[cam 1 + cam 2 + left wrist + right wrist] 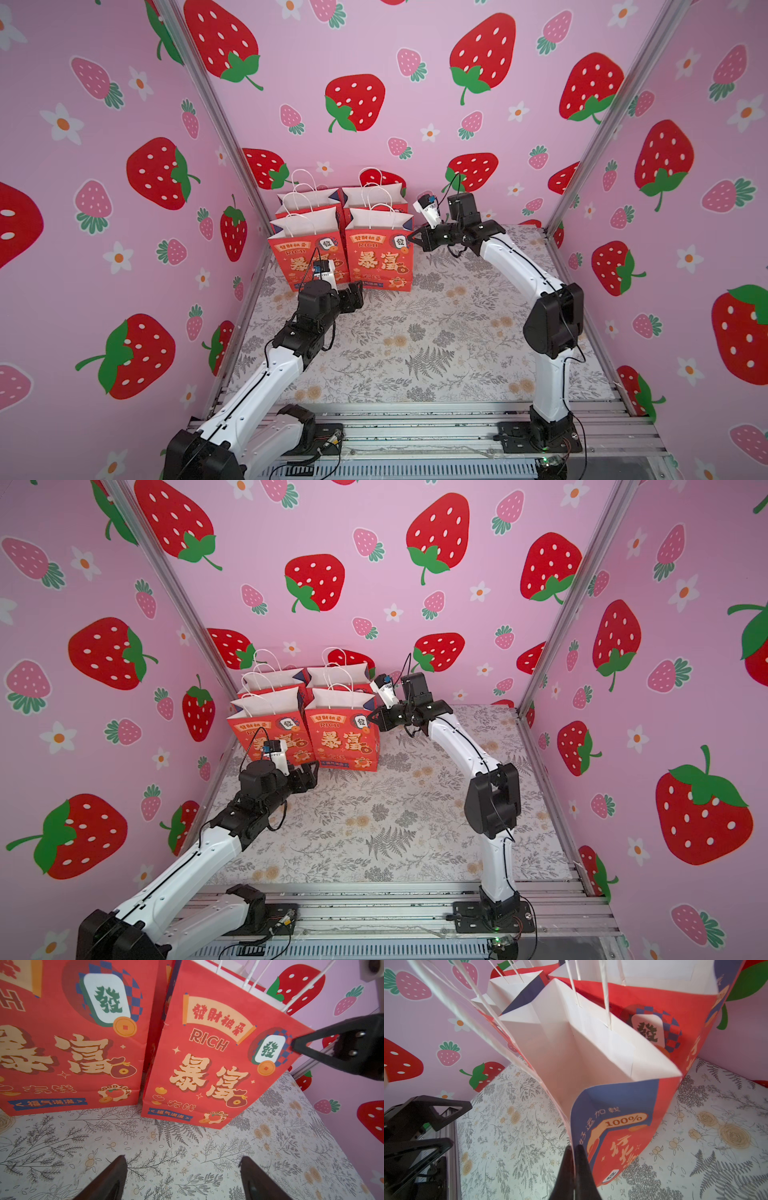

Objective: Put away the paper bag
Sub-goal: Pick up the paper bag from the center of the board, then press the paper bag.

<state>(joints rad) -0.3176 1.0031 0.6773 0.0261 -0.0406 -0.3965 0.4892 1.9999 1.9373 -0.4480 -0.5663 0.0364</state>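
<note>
Closest to the lens in both top views is the metal rail that carries both arm bases; beyond it the floral-covered table runs back to the strawberry-printed walls; four red bags stand upright in two rows at the far corner on the left arm's side; the paper bag is the near one on the right arm's side, base on the table, just beside its red neighbour, with the rear bags behind; the right gripper meets the paper bag's upper corner with its jaws closed; the left gripper hangs well above the table in front of the front row, jaws spread and holding nothing

From the left wrist, two dark fingers stand wide apart over bare table; ahead the paper bag stands on the cloth beside its neighbour; the right gripper touches the bag's upper side edge

From the right wrist, the right gripper has its fingers pressed together on the paper rim at a top corner of the paper bag; the bag's mouth gapes, its white inside showing, and white handles rise from it; the left gripper shows to one side, jaws apart
</note>
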